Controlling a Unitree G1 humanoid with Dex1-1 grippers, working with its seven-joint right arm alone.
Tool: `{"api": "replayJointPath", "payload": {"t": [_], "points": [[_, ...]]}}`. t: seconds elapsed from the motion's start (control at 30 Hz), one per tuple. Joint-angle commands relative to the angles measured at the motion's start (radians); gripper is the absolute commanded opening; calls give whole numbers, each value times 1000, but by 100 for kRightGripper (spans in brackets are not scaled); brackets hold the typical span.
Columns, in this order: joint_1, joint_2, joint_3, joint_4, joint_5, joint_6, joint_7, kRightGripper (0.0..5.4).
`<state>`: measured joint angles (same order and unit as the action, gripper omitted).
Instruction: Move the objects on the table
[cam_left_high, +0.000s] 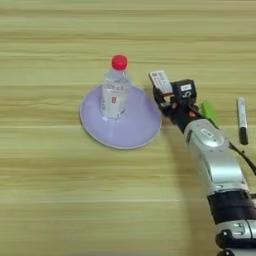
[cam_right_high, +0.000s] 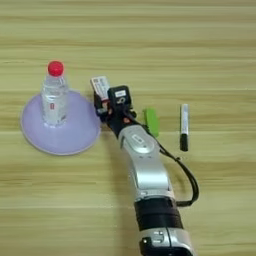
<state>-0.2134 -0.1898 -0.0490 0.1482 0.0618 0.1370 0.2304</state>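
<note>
While the bottle (cam_left_high: 115, 89) stands on the plate (cam_left_high: 121, 131) | gripper (cam_right_high: 106, 103) clamps red-and-white box (cam_left_high: 160, 81) | green block (cam_right_high: 151, 122) beside forearm.

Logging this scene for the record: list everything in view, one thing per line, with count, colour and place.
bottle: one, clear with red cap, upright on the plate.
plate: one, lilac, left of centre on the table.
box: one, red and white, flat, right of the plate, at the gripper's tip.
block: one, bright green, right of the arm.
marker pen: one, grey and black, far right.
table: one, light-yellow wood.
right gripper: one, black, by the box, on a silver forearm.
</note>
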Motion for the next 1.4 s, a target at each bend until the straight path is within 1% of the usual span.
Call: {"api": "replayJointPath", "payload": {"t": [0.03, 0.23, 0.37, 0.53, 0.93, 1.27, 1.3, 1.4], "points": [[-32, -9, 15, -112, 1, 18, 10, 210], [-11, 0, 51, -142, -7, 49, 26, 210], [-7, 10, 52, -142, 8, 65, 35, 210], [-11, 16, 64, -118, -2, 77, 41, 210], [-9, 5, 93, -94, -33, 101, 63, 210], [-14, 0, 95, -80, -45, 105, 67, 210], [-15, -2, 96, -78, -47, 106, 68, 246], [-18, -5, 105, -62, -56, 111, 77, 277]]}}
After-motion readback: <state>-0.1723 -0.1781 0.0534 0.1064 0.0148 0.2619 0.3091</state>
